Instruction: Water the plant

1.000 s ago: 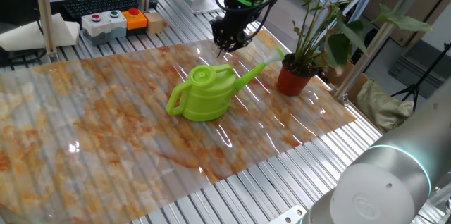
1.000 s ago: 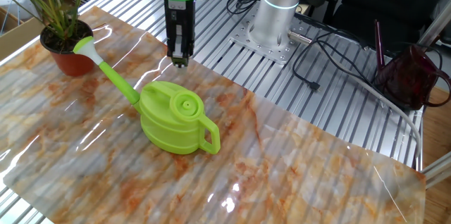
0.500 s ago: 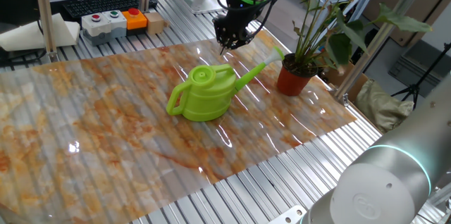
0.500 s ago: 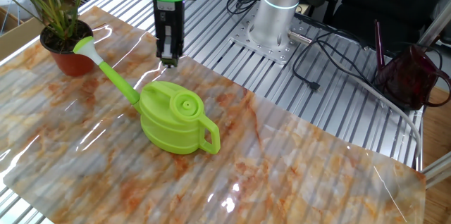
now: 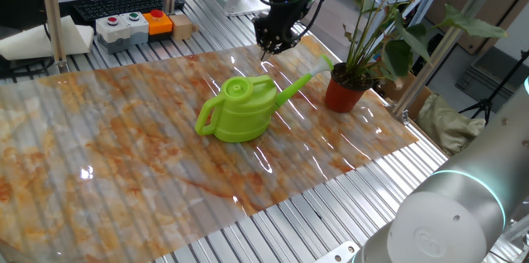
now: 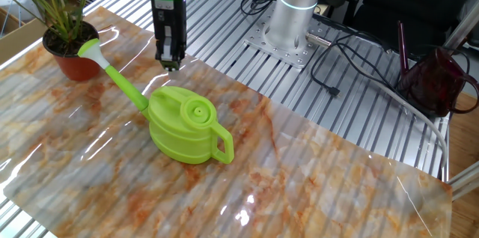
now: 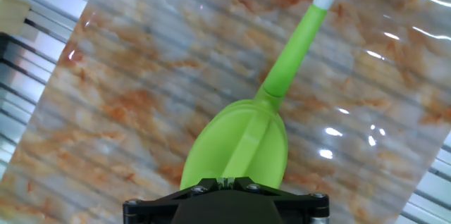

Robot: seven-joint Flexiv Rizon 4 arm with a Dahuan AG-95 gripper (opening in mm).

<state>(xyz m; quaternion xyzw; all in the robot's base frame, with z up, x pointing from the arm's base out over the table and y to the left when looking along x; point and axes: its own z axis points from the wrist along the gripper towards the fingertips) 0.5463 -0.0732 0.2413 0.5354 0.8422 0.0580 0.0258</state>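
— Gripper (image 6: 169, 63) status?
— Clenched on nothing, pointing down above the marbled mat (image 5: 124, 147), beyond the green watering can (image 5: 240, 110).
— And the plant (image 5: 376, 27)?
— Upright in its red pot at the mat's edge, off to the gripper's side, touching the can's spout tip.

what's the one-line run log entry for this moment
gripper: shut, empty, above mat beside watering can | can: upright on mat, untouched, spout toward plant | watering: not started

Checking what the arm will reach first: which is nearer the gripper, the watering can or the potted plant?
The lime-green watering can: the shut gripper hangs just above and behind its body, while the plant in its terracotta pot stands beyond the spout's tip.
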